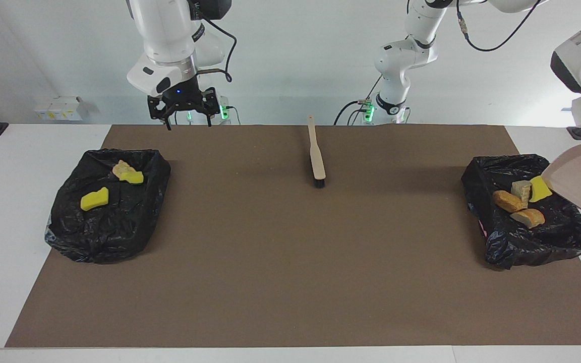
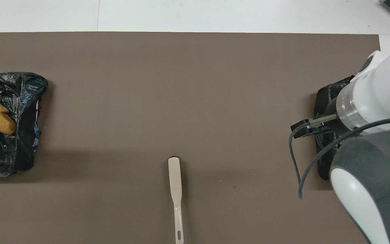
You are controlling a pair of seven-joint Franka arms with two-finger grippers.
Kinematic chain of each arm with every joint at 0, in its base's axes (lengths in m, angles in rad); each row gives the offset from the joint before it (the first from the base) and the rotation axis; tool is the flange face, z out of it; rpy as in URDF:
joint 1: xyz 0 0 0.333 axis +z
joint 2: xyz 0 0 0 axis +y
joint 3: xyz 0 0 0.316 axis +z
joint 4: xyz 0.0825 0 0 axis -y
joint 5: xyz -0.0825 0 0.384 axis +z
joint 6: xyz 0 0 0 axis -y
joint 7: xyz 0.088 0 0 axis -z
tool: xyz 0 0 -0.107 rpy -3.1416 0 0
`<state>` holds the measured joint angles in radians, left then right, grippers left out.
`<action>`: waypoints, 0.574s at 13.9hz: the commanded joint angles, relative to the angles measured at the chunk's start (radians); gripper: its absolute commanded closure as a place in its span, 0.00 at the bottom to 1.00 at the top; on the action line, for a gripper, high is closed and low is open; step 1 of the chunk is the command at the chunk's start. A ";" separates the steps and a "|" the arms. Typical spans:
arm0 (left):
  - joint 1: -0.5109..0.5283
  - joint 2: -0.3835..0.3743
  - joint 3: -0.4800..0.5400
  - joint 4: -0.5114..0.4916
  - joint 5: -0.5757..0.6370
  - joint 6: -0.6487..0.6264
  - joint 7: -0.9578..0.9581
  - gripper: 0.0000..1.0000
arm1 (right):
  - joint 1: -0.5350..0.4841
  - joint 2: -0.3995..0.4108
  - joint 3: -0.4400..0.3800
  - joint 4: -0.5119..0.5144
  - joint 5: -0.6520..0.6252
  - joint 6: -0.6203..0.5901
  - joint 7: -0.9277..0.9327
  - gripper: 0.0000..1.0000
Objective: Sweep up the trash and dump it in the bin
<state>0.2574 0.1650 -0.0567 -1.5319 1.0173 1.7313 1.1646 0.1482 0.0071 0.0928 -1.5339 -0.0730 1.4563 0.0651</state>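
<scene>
Starting at the robots' end: the right gripper [image 1: 184,117] hangs high over the mat, off toward the right arm's end from the brush [image 1: 315,154], fingers spread wide with nothing in them. That arm looks like it's on the move.

The brush lies flat mid-mat, handle pointing at the robots, bristles away. It's a stiff, light stick, and I'd pinch it on the flat of the handle.

Toward the left arm's end from the brush, and a bit farther out, sits a black-lined bin [image 1: 492,242] with the trash [image 1: 508,200] in it: two orange-brown lumps, a pale chunk and a yellow sponge bit. The dustpan [image 1: 580,186] hangs tipped over that bin and looks emptied. The left gripper is out of frame, but its fingers are partly closed, I'd say on the pan's handle.

The other bin [image 1: 99,242], toward the right arm's end from the brush, holds more yellow sponge [image 1: 95,199].

I reckon the sponge is featherlight, squashy and bouncy, while the chunks are hard and likely to roll. Better swept than pinched.

No writing I can read anywhere.
</scene>
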 commanded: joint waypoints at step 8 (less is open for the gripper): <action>-0.024 0.016 0.011 0.118 -0.292 -0.090 -0.070 1.00 | -0.070 0.008 -0.113 0.052 -0.008 -0.005 -0.113 0.00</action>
<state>0.2511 0.1738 -0.0506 -1.4480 0.7579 1.6974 1.1384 0.1037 0.0078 -0.0016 -1.5235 -0.0791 1.4569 -0.0219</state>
